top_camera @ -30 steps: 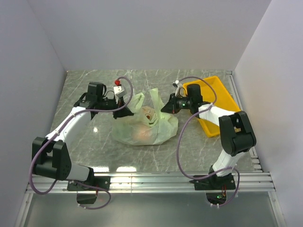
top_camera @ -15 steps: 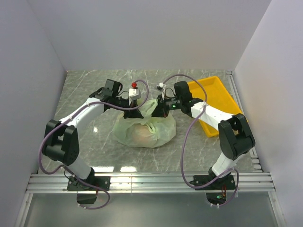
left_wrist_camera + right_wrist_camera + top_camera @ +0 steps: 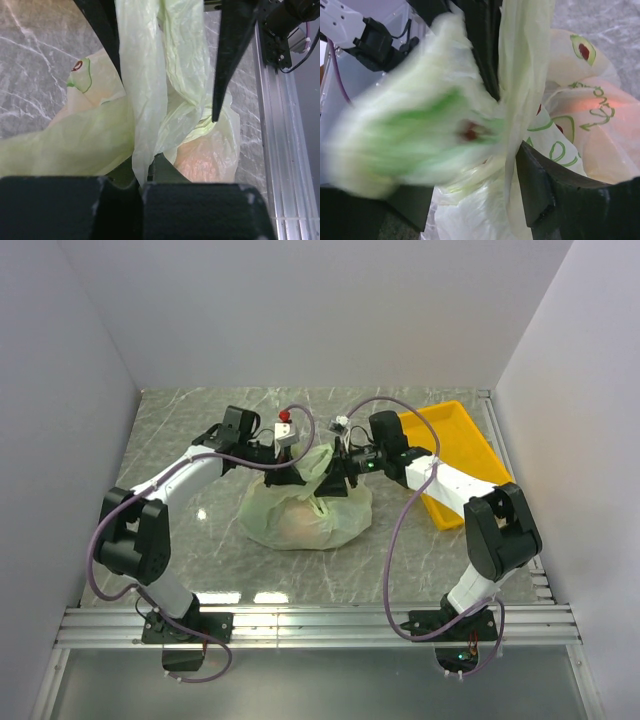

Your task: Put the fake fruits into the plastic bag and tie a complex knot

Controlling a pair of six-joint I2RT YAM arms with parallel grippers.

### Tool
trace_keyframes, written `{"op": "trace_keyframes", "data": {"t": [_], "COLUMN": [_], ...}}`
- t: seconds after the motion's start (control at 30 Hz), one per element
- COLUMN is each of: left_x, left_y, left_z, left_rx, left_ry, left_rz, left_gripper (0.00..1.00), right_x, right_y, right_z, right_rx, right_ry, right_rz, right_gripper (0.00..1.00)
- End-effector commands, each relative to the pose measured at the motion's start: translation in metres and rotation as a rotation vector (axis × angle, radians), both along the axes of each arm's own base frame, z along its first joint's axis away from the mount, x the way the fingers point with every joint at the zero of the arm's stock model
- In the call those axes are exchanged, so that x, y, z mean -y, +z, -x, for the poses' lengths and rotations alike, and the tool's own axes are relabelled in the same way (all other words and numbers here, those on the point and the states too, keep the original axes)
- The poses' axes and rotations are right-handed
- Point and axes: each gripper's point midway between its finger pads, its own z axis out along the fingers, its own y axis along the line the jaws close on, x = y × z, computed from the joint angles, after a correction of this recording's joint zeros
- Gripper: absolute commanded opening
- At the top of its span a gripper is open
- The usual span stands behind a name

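So the plastic bag (image 3: pixel 300 512) is sitting mid-table on the marble table (image 3: pixel 230 550), puffed up. One of the fake fruits (image 3: pixel 298 524) is glowing orange through the bottom of it, and I can't make out the rest through the plastic. Both arms are crowding in over the top of the bag, where the handles (image 3: pixel 318 468) are sticking up. The left gripper (image 3: pixel 287 476) is coming in from the bag's left-arm side. In its wrist view the pads are pressed together and pinching a strip of handle plastic, which is running straight up the middle of the shot. Two handle strips are crossing each other there, but whether that's an actual knot yet I can't tell. The right gripper (image 3: pixel 336 478) is sitting right across from it on the bag's other side, fingers spread apart with bag plastic bunching between them. Its wrist view is partly blocked by a blurry flap of green plastic, but the bag's avocado print shows clearly beside it. Beyond the bag on the right-arm side, a yellow tray (image 3: pixel 470 443) is lying, and the right arm is crossing over its bag-side corner. White walls (image 3: pixel 300 320) are boxing in everything behind and beside the bag, and a metal rail (image 3: pixel 320 620) is running along the table edge on the bag's near side.
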Motion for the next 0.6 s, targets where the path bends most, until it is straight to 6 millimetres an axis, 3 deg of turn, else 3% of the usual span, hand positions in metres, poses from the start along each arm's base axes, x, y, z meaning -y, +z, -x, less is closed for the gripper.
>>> {"op": "trace_keyframes", "data": {"t": [0.0, 0.13, 0.23, 0.33, 0.43, 0.47, 0.57], "left_x": [0.009, 0.016, 0.018, 0.018, 0.017, 0.012, -0.011], "left_y": [0.011, 0.008, 0.005, 0.01, 0.022, 0.022, 0.05], "left_z": [-0.01, -0.002, 0.004, 0.005, 0.006, 0.01, 0.003], "left_rx": [0.006, 0.009, 0.01, 0.018, 0.04, 0.011, 0.025], "left_ry": [-0.006, -0.051, -0.078, -0.078, -0.088, -0.082, -0.021], "left_rz": [0.042, 0.023, 0.018, 0.023, 0.019, 0.0, 0.01], "left_gripper": [0.02, 0.02, 0.03, 0.05, 0.13, 0.2, 0.34], "right_x": [-0.011, -0.015, -0.017, -0.016, -0.015, -0.014, -0.011], "right_y": [0.039, 0.036, 0.034, 0.026, 0.023, 0.023, 0.026], "right_z": [-0.003, -0.012, -0.017, -0.019, -0.021, -0.023, -0.024], "right_rx": [0.087, 0.052, 0.054, 0.045, 0.063, 0.07, 0.103], "right_ry": [0.015, -0.021, -0.032, -0.036, -0.041, -0.048, -0.054], "right_rz": [-0.085, -0.096, -0.095, -0.07, -0.054, -0.052, -0.048], "right_gripper": [0.69, 0.68, 0.6, 0.29, 0.05, 0.0, 0.0]}}
